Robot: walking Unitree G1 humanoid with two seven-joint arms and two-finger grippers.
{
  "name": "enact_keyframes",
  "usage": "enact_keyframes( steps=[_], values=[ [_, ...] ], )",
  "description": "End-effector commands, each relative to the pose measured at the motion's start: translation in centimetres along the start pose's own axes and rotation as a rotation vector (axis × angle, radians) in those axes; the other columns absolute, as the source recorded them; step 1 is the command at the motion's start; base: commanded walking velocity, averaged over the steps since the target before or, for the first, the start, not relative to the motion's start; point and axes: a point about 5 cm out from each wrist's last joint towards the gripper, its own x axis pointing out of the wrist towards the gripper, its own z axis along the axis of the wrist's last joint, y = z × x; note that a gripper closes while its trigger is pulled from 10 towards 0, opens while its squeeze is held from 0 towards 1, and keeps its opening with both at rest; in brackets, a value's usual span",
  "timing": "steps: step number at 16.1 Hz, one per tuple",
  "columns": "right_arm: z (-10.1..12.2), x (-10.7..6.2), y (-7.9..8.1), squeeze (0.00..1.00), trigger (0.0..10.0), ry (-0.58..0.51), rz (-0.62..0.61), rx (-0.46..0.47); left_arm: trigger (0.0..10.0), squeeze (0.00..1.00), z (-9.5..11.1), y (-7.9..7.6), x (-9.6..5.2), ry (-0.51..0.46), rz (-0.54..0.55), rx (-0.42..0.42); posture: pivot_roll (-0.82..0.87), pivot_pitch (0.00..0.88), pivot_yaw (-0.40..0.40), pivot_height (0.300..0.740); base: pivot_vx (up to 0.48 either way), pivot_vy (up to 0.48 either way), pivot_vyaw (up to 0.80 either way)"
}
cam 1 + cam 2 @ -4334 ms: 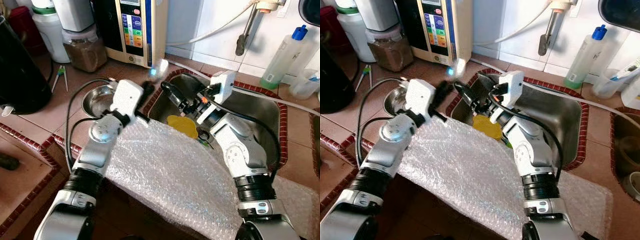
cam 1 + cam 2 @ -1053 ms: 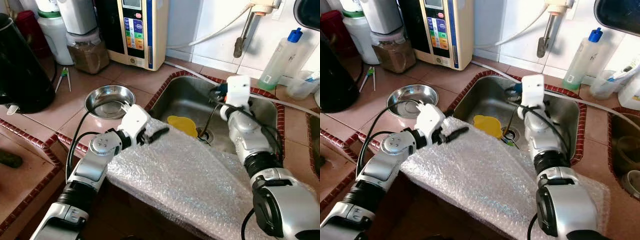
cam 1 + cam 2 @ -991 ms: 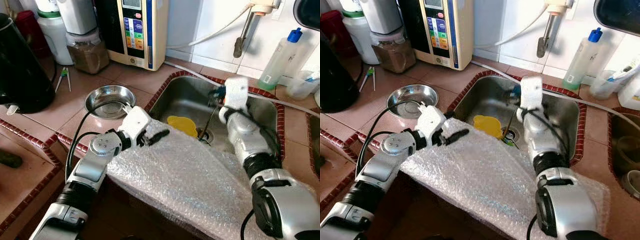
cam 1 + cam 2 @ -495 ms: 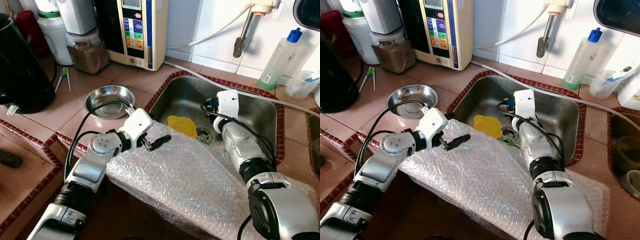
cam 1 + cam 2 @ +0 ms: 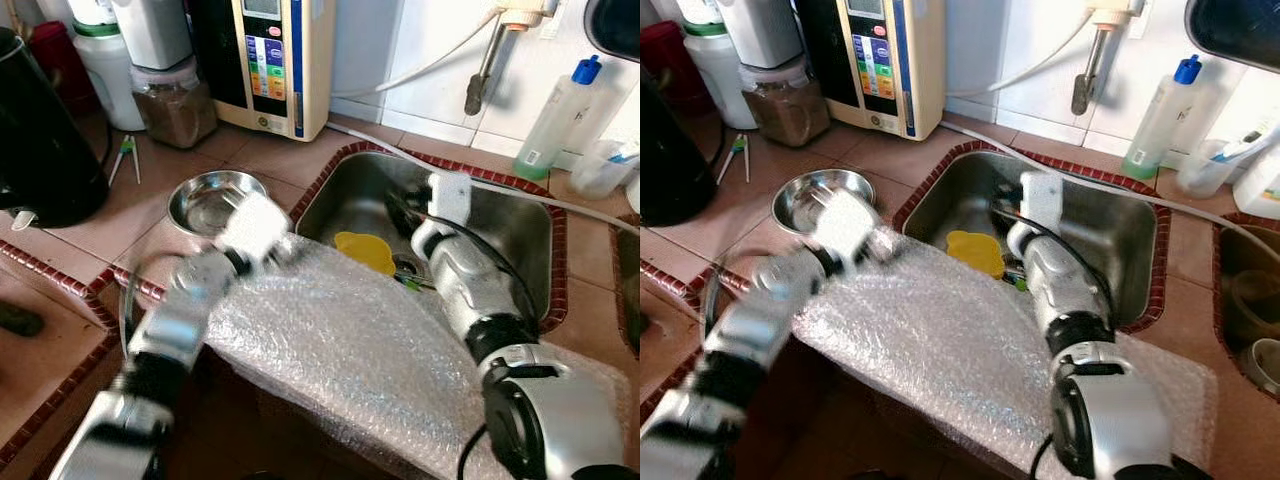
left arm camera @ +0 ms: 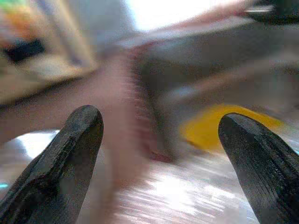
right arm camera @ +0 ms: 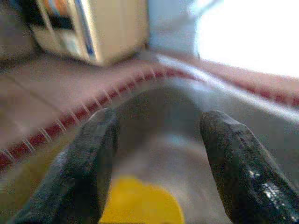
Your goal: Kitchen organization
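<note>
Both arms are moving: from the head views, the left gripper (image 5: pixel 280 250) blurs over the bubble wrap (image 5: pixel 350 350) and the right gripper (image 5: pixel 400 205) dips into the sink (image 5: pixel 520 230). Its wrist view shows fingers (image 7: pixel 93 154) spread and empty, with the yellow lid (image 7: pixel 140 205) just ahead, nearer this arm. At the left wrist, fingers (image 6: pixel 70 149) gape too, the lid beyond them.

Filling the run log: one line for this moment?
left tool: open, over wrap | right tool: open, in sink | yellow lid: in sink

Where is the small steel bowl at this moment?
The small steel bowl stands on the tiled counter, just left of the sink, in front of the jar of brown powder and behind the blurred left arm.
</note>
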Motion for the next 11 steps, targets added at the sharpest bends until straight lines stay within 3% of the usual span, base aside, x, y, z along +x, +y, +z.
enact_keyframes(
  steps=[1, 2, 3, 4, 6, 7, 8, 9, 10, 11],
  values=[
    [1.0, 0.2, 0.2, 1.0, 10.0, -0.053, 0.032, 0.014, 10.0, 1.0, 0.0, 1.8, -0.1, 0.012, 0.141, 0.019, 0.04, 0.018, 0.004, 0.74, 0.0, 0.0, 0.0],
    [1.1, 0.1, 0.7, 1.0, 10.0, -0.069, 0.07, -0.008, 10.0, 1.0, 0.0, 3.5, -0.4, 0.019, 0.269, -0.022, 0.04, 0.018, 0.002, 0.74, 0.0, 0.0, 0.0],
    [1.3, 0.1, 1.1, 1.0, 10.0, -0.085, 0.104, -0.016, 10.0, 0.85, -0.1, 4.8, -0.7, 0.027, 0.37, -0.076, 0.04, 0.018, 0.002, 0.74, 0.0, 0.0, 0.0],
    [1.3, 0.0, 1.4, 1.0, 10.0, -0.091, 0.124, -0.012, 10.0, 0.05, -0.3, 5.4, -0.9, 0.032, 0.416, -0.113, 0.04, 0.018, 0.002, 0.74, 0.0, 0.0, 0.0],
    [2.2, -0.2, 2.5, 1.0, 10.0, -0.159, 0.217, 0.007, 10.0, 0.0, -1.2, 6.5, -1.5, 0.076, 0.506, -0.117, 0.05, 0.02, 0.004, 0.74, 0.0, 0.0, 0.0],
    [2.7, -0.5, 3.6, 1.0, 10.0, -0.177, 0.303, 0.003, 10.0, 0.0, -1.8, 6.9, -1.8, 0.099, 0.559, -0.171, 0.05, 0.02, 0.004, 0.74, 0.0, 0.0, 0.0],
    [2.9, -0.9, 4.9, 0.79, 10.0, -0.181, 0.413, -0.034, 10.0, 0.0, -2.4, 7.4, -2.1, 0.118, 0.621, -0.25, 0.04, 0.023, 0.006, 0.74, 0.0, 0.0, 0.0],
    [3.0, -1.3, 5.6, 0.33, 10.0, -0.183, 0.477, -0.056, 10.0, 0.0, -2.8, 7.6, -2.4, 0.134, 0.657, -0.291, 0.04, 0.025, 0.007, 0.74, 0.0, 0.0, 0.0],
    [3.0, -1.8, 6.2, 0.0, 10.0, -0.17, 0.539, -0.072, 10.0, 0.0, -3.4, 7.7, -2.5, 0.155, 0.678, -0.339, 0.04, 0.025, 0.006, 0.74, 0.0, 0.0, 0.0],
    [2.8, -2.1, 6.5, 0.0, 10.0, -0.152, 0.577, -0.09, 10.0, 0.0, -3.8, 7.7, -2.5, 0.175, 0.688, -0.386, 0.04, 0.027, 0.005, 0.74, 0.0, 0.0, 0.0]
  ],
)
